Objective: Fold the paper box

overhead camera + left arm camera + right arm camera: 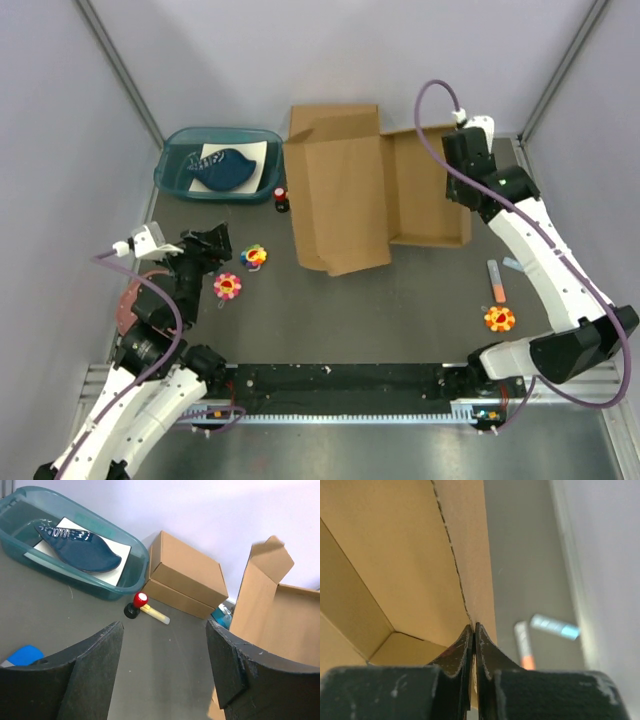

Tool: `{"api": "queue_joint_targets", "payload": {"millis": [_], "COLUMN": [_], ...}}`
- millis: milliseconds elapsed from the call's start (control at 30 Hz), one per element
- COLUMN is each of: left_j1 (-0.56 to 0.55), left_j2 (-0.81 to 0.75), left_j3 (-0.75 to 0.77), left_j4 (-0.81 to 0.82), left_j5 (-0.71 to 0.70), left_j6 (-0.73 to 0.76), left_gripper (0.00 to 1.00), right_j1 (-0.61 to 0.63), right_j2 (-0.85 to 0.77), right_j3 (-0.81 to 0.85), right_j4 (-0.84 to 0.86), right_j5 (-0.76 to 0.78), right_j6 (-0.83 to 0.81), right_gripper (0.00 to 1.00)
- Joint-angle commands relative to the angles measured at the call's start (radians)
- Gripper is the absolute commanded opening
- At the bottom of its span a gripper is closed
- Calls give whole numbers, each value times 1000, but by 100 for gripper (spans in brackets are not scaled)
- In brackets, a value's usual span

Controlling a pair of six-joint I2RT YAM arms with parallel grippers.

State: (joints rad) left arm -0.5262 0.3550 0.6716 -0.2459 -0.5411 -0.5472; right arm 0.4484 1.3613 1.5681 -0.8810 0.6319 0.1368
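The paper box is held up over the middle of the table as a shallow brown cardboard tray. Its big lid panel is folded over to the left. My right gripper reaches down onto the box's right wall. In the right wrist view the gripper is shut on the thin edge of that wall, next to a perforated crease. My left gripper hovers open over bare table left of the box. In its own view the left gripper holds nothing, and the paper box is at the right.
A teal bin with a blue dish stands at the back left. A ready-made brown box and a red-capped item are beside it. Flower toys and an orange-tipped stick lie on the table.
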Motion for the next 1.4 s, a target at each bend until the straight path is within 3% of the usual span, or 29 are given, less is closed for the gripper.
{"api": "queue_joint_targets", "payload": {"millis": [0,33,133,400,633,833,1033,1167,1267,1367], "left_j1": [2,2,2,2,0,-1,-1,-1,-1,-1], "left_j2": [41,47,59,45,44,-13,-13,2,13,27], "left_j3": [16,13,3,-52,-136,-197,-227,-230,-224,-218], "left_j4": [65,66,68,77,80,88,83,82,85,86], "left_j5": [81,95,150,268,340,310,299,294,283,273], "left_j6": [-3,-8,-22,-128,-177,-166,-172,-172,-160,-148], "left_gripper": [70,69,68,64,62,62,62,62,62,62], "right_j1": [-31,-33,-33,-2,150,249,331,339,338,340], "right_j2": [10,19,22,-100,-211,-162,-2,18,-13,-71], "right_j3": [-51,-52,-97,-440,-764,-845,-812,-798,-801,-830], "right_j4": [-286,-361,-411,-319,8,219,263,267,264,260], "right_j5": [-231,-251,-339,-400,-350,-245,-245,-253,-233,-224], "right_j6": [585,732,942,1407,1816,1942,2049,2049,1994,1936], "right_gripper": [0,0,0,0,0,0,0,0,30,45]}}
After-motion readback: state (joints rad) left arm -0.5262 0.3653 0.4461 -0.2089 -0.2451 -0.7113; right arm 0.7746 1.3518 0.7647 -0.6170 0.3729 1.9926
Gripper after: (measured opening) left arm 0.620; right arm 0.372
